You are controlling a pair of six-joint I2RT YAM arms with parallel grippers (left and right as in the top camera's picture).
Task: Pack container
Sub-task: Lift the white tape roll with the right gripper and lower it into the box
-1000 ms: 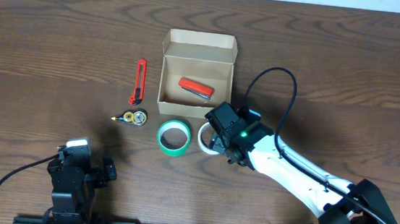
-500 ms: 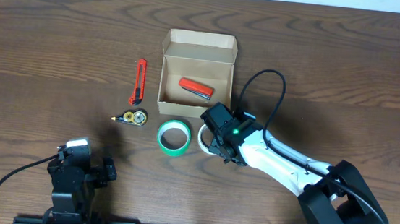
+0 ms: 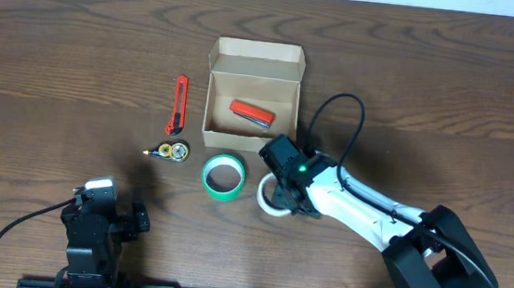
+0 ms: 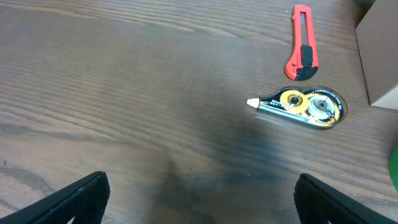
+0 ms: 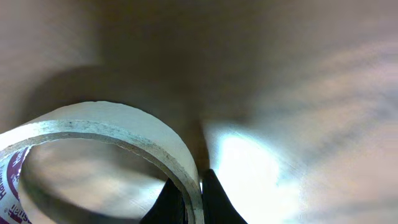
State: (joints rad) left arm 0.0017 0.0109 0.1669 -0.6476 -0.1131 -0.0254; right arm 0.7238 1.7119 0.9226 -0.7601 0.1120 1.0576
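Observation:
The container (image 3: 243, 87), a tan cardboard box with its lid flap up, stands open at mid-table with a red object (image 3: 251, 114) inside. Just in front of its right corner, my right gripper (image 3: 281, 189) is shut on the wall of a white tape roll (image 3: 267, 205). The right wrist view shows the roll (image 5: 124, 124) pinched, with one of my right gripper's (image 5: 193, 199) fingers inside the ring and one outside. My left gripper (image 4: 199, 199) hangs open over bare wood at the front left, holding nothing.
A green tape roll (image 3: 206, 175) lies left of the white one. A red box cutter (image 3: 178, 105) and a correction tape dispenser (image 3: 172, 152) lie left of the box; both also show in the left wrist view, cutter (image 4: 301, 53) and dispenser (image 4: 305, 104).
My right gripper has closed from open onto the white roll's wall. The roll has shifted a little toward the table's front. The left arm has not moved.

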